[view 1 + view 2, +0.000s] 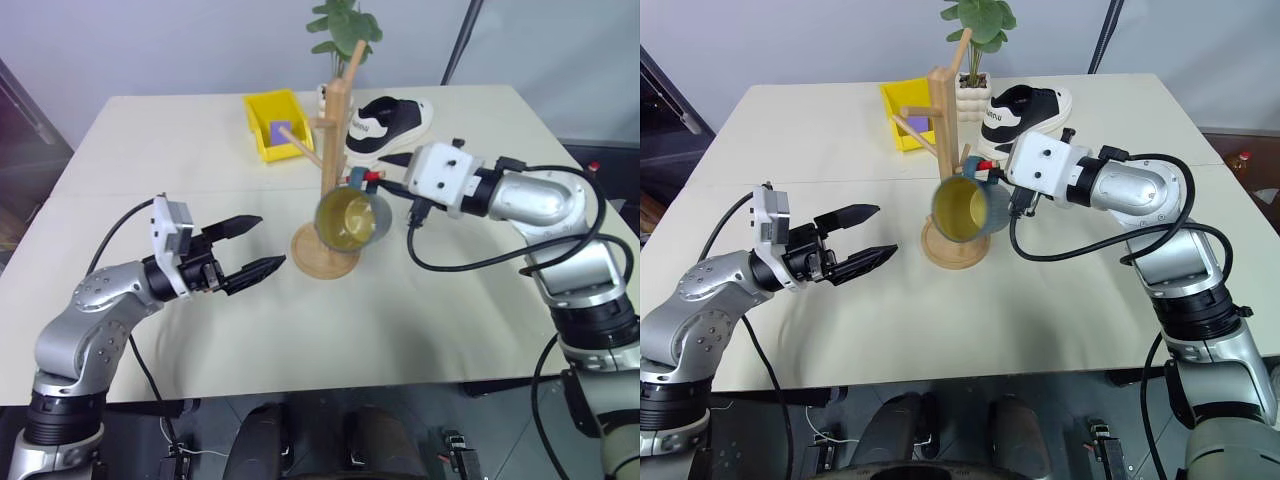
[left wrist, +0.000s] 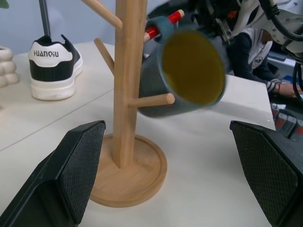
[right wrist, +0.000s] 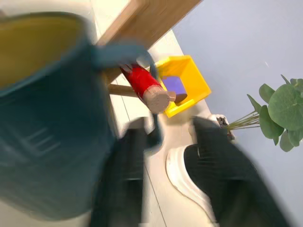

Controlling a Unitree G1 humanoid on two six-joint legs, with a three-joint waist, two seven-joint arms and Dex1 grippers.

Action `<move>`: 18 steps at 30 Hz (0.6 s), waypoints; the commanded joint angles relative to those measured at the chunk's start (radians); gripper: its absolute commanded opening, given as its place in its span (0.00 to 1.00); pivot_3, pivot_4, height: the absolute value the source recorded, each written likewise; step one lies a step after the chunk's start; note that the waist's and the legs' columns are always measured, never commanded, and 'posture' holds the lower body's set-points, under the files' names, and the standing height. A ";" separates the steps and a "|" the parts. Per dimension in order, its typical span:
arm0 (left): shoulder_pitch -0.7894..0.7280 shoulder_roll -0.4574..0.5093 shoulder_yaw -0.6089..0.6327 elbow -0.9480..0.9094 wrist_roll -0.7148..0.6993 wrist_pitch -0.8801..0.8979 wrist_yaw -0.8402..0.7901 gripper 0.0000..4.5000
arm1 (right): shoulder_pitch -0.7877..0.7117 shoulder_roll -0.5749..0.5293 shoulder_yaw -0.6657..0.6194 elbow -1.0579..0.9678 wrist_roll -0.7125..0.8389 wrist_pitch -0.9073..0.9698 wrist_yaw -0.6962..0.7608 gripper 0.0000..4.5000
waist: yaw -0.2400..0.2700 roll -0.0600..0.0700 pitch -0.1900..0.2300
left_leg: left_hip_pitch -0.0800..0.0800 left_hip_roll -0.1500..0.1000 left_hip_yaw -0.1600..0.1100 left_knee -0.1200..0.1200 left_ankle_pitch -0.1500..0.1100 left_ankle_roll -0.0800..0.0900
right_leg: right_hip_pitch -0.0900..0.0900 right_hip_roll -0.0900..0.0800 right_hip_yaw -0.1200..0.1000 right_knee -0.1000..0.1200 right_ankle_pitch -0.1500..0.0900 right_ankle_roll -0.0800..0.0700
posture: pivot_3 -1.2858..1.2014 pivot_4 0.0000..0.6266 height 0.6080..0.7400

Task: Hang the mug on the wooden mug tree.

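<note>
The wooden mug tree (image 1: 334, 140) stands mid-table on its round base (image 1: 322, 258). The teal mug (image 1: 351, 219) with the yellow-olive inside hangs tilted beside the post, mouth toward me, its handle (image 3: 124, 51) looped over a red-tipped peg (image 3: 143, 87). My right gripper (image 3: 173, 175) is just behind the mug. Its fingers (image 3: 124, 179) stand apart and open, one of them close under the handle. To the left of the tree, my left gripper (image 1: 268, 242) is open and empty, pointing at the base; its pads (image 2: 78, 165) frame the tree and the mug (image 2: 189, 71).
Behind the tree are a yellow bin (image 1: 272, 118) with a purple block, a black-and-white shoe (image 1: 388, 124) and a potted green plant (image 1: 345, 25). Cables hang from my right arm above the table (image 1: 450, 310).
</note>
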 commanded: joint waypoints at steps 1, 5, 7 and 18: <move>-0.008 0.002 0.006 -0.039 -0.002 -0.011 0.006 1.00 | -0.023 -0.016 -0.035 -0.018 -0.008 -0.025 0.003 0.73 | 0.000 0.000 0.000 | 0.000 0.000 0.000 0.000 0.000 0.000 | 0.000 0.000 0.000 0.000 0.000 0.000 | 0.52 0.24 1.00; 0.005 0.004 0.017 -0.037 0.005 -0.011 0.021 1.00 | 0.038 -0.055 -0.102 -0.048 0.022 -0.017 0.009 0.73 | 0.001 0.000 0.000 | 0.000 0.000 0.000 0.000 0.000 0.000 | 0.000 0.000 0.000 0.000 0.000 0.000 | 0.52 0.24 1.00; 0.019 -0.001 0.028 -0.015 0.028 -0.019 0.051 1.00 | 0.109 -0.053 -0.184 -0.056 0.073 0.014 -0.004 0.73 | 0.003 0.000 0.000 | 0.000 0.000 0.000 0.000 0.000 0.000 | 0.000 0.000 0.000 0.000 0.000 0.000 | 0.52 0.24 1.00; 0.078 -0.173 0.111 0.275 0.258 -0.213 0.356 1.00 | 0.520 0.283 -0.511 0.078 0.339 -0.027 -0.181 0.73 | -0.002 -0.001 -0.001 | 0.003 0.000 0.000 0.000 0.000 0.001 | 0.004 0.000 -0.001 0.000 0.000 0.000 | 0.52 0.24 1.00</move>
